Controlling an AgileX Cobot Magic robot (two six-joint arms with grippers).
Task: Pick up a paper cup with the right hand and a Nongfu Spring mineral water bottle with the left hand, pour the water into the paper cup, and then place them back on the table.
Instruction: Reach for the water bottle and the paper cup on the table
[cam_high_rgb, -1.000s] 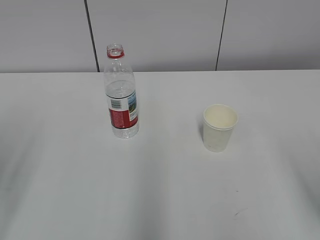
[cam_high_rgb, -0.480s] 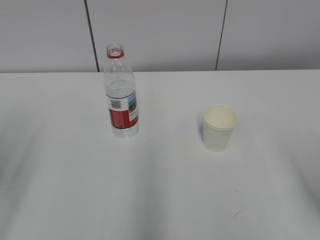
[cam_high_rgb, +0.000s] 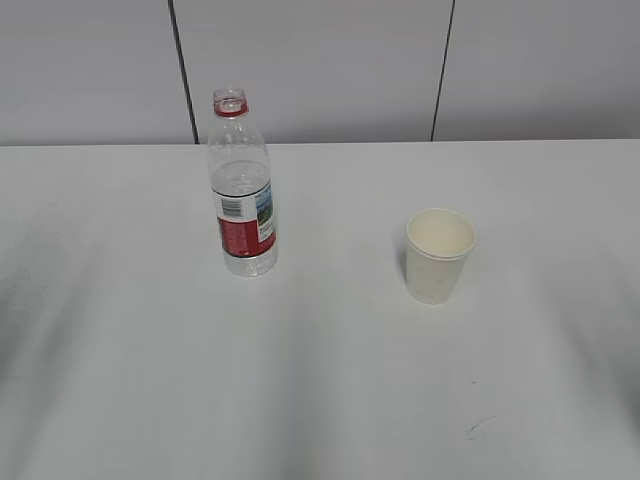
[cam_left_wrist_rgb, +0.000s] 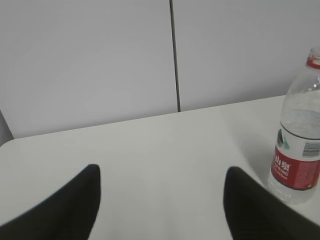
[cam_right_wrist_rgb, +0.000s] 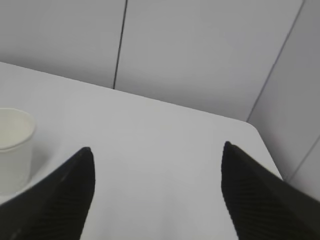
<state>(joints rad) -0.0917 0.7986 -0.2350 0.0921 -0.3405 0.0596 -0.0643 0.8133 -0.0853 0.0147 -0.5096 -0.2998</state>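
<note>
Nothing's really moving since a second ago: bottle (cam_high_rgb: 241, 190) and cup (cam_high_rgb: 439, 254) sitting untouched, both claws (cam_left_wrist_rgb: 160, 200) (cam_right_wrist_rgb: 155, 190) hanging spread, still approaching.

Only the fingertips of each arm show, at the bottom edge of the two wrist views. The left hand (cam_left_wrist_rgb: 160, 200) ends in two plain matte black fingers (cam_left_wrist_rgb: 75, 205), smooth and unmarked, each rising to a rounded tip on its inner side and sloping away outward. The right hand (cam_right_wrist_rgb: 155, 195) has two black fingers (cam_right_wrist_rgb: 260, 195) of the same wedge shape, and their faces look smooth and plain too. No cables, screws or markings are visible on either pair
</note>
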